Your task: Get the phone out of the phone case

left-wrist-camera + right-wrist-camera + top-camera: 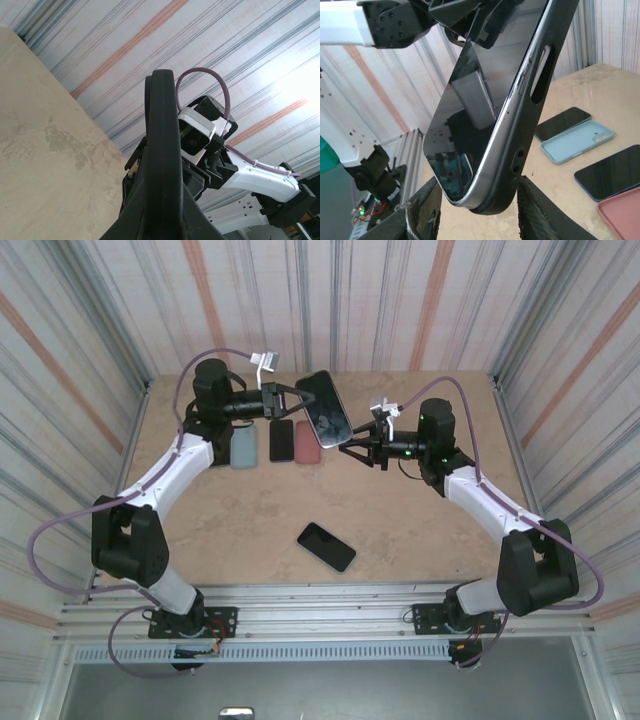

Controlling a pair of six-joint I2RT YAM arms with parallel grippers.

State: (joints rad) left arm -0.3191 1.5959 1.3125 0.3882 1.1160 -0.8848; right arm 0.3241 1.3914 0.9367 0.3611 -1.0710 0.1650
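Note:
The phone [325,408] hangs tilted in the air above the back of the table, between the two arms. My left gripper [290,398] is shut on its upper end. In the left wrist view the black phone case [162,150] runs edge-on out of that gripper [162,205]. My right gripper [352,445] is part open around the lower corner. In the right wrist view its fingers [425,210] sit on either side of that corner. There the phone's silver edge [485,175] stands lifted away from the black case [555,60].
Below the held phone, a light blue case [242,448], a black phone [282,440] and a pink case [307,442] lie in a row. Another black phone [326,546] lies nearer the front. Striped walls enclose the table.

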